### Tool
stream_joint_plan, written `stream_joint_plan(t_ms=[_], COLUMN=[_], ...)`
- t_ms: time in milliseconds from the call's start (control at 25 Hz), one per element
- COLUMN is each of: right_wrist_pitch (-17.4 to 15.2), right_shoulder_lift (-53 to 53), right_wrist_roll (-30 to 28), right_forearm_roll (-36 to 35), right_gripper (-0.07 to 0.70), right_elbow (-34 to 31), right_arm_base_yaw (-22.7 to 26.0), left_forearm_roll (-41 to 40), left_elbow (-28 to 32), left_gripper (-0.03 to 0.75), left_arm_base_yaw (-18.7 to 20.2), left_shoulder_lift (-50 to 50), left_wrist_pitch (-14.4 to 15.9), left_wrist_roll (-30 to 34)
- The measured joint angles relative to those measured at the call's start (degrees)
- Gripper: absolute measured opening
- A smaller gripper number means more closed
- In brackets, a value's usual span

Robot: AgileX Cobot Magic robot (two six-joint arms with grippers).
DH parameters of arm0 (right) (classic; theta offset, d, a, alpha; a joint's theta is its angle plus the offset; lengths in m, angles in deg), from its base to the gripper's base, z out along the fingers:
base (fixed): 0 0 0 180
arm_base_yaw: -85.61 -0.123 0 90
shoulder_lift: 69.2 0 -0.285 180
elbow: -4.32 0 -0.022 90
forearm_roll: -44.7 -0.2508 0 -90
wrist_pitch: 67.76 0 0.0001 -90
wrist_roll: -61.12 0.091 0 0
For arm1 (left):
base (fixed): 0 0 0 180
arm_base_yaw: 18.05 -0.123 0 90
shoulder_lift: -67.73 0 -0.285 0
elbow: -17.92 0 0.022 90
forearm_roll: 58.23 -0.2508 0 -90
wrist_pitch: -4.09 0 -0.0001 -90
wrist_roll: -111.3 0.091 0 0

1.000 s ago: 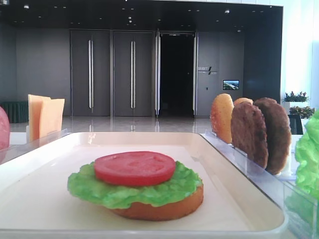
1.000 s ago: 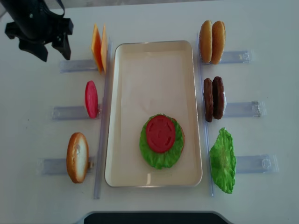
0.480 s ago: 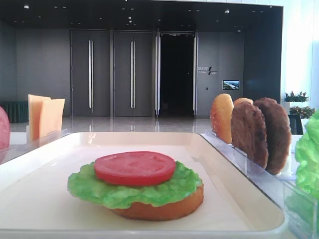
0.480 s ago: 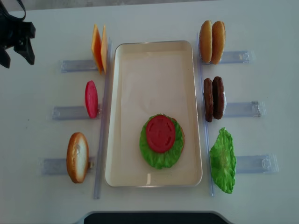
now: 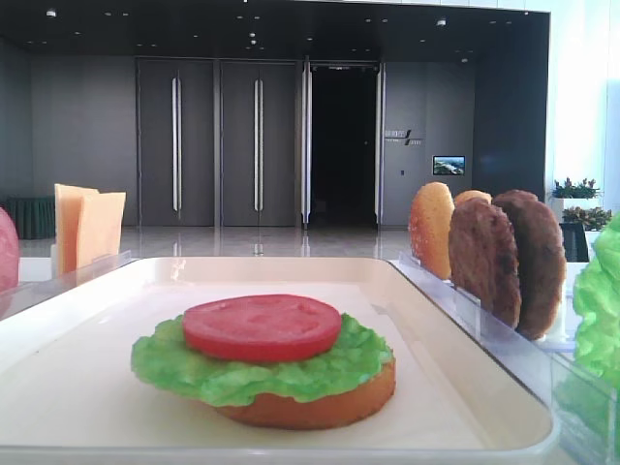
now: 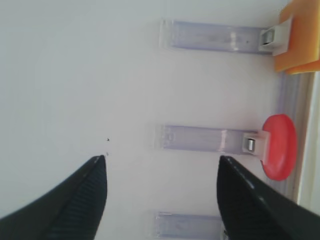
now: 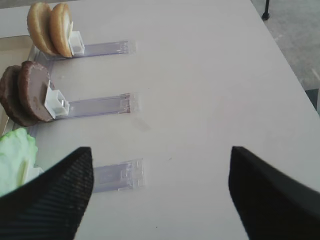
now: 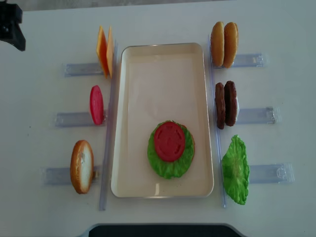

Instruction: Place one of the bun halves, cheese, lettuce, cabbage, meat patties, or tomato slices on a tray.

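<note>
The cream tray (image 8: 163,64) holds a stack: a bun half (image 5: 320,407), lettuce (image 8: 170,165) on it and a tomato slice (image 8: 169,141) on top. Left of the tray stand cheese (image 8: 104,49), one more tomato slice (image 8: 96,104) and a bun half (image 8: 81,166). Right of it stand two bun halves (image 8: 223,44), two meat patties (image 8: 226,104) and a lettuce leaf (image 8: 235,169). Cabbage is out of view. My left gripper (image 6: 162,159) is open over bare table, left of the tomato rack. My right gripper (image 7: 161,150) is open and empty, right of the racks.
Clear plastic racks (image 8: 74,118) run outward from both long sides of the tray on the white table (image 8: 39,89). Only a black piece of my left arm (image 8: 10,24) shows at the overhead view's top left corner. A dark edge (image 8: 158,231) lies at the table's front.
My left gripper has drawn away to the left, from beside the cheese rack to the overhead view's top left corner. The food has not moved.
</note>
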State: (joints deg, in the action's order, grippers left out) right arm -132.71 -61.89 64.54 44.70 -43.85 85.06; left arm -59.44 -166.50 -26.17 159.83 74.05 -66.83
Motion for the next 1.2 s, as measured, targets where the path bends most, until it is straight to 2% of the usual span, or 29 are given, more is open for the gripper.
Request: stream_joint_plan(t_ms=[280,760,1000,1200], right_wrist_pitch=[0.0,0.0,0.0,0.0], right_shoulder_lift=[0.0,0.0,0.0,0.0], right_wrist_roll=[0.0,0.0,0.0,0.0], right_forearm_roll=[0.0,0.0,0.0,0.0], right_gripper=[0.531,0.531,0.531,0.531], right_elbow=[0.0,0.0,0.0,0.0], right_arm_base_yaw=[0.0,0.0,0.0,0.0], left_forearm_roll=[2.5,2.5,2.6,5.4], left_elbow=[7.3,30.0,40.0,45.9], left_gripper=[0.524,0.524,0.524,0.505], left_arm_base_yaw=[0.0,0.0,0.0,0.0], left_shoulder_lift=[-20.0,-59.3,-70.2,-76.3], left_wrist_pitch=[0.0,-3.4,-3.4,-5.7], left_wrist_roll=[1.4,3.6,4.1,4.4])
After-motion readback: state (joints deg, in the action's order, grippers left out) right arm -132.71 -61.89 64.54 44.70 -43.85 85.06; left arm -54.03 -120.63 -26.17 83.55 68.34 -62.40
